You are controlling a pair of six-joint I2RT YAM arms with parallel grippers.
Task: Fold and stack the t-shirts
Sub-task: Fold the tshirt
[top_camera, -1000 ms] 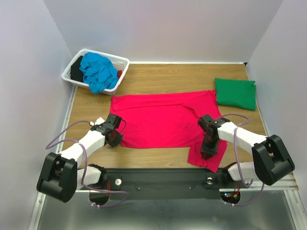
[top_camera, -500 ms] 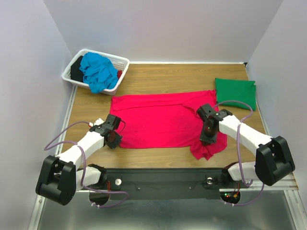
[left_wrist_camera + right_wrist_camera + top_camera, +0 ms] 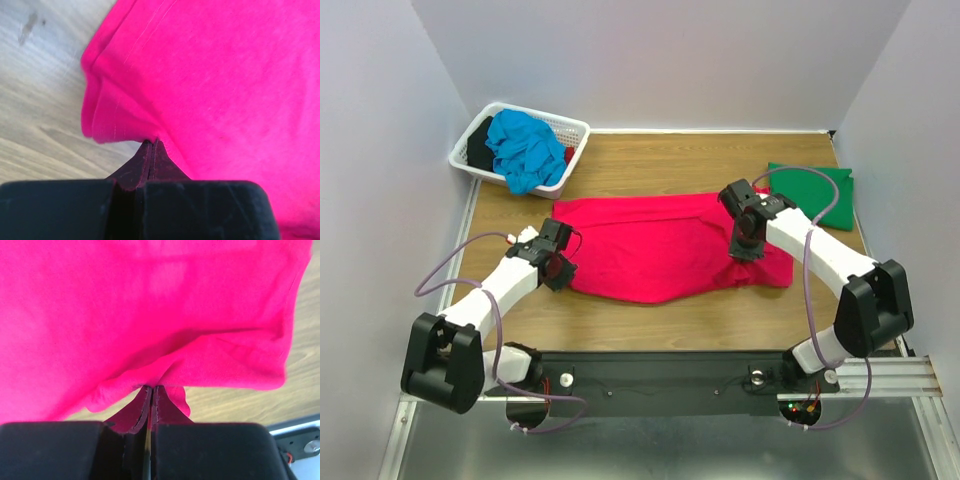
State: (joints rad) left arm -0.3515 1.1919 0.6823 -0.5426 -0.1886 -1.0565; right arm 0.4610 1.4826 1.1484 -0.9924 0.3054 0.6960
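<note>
So, top view first: hauled the loose near-right flap of the crimson-pink t-shirt (image 3: 660, 250) up and back with the right gripper (image 3: 745, 248), off the front edge of the table (image 3: 650, 160) and onto the body of the tee. Ended up over the right side of the cloth, close to the folded green t-shirt (image 3: 825, 200). Nudged the left gripper (image 3: 558, 272) a little farther back too, parked at the near-left corner of the pink one. Left the turquoise-blue t-shirt (image 3: 525, 150) heaped in the laundry basket (image 3: 576, 130) at the far left, untouched. Probably meant one side fold laid over but not flattened yet.

Left wrist next: caught the left gripper (image 3: 151, 150) pinched tight on a rolled edge of the crimson-pink t-shirt (image 3: 225, 75), no gap at the tips, bare wood off to the left.

Right wrist last: same deal, right gripper (image 3: 150, 392) squeezed together on a bunched fold of the crimson-pink t-shirt (image 3: 125, 305), cloth doubled over itself, wood showing past the hem on the right. Still needed, at a guess, a release, some smoothing and another fold before any stacking with the green one.
</note>
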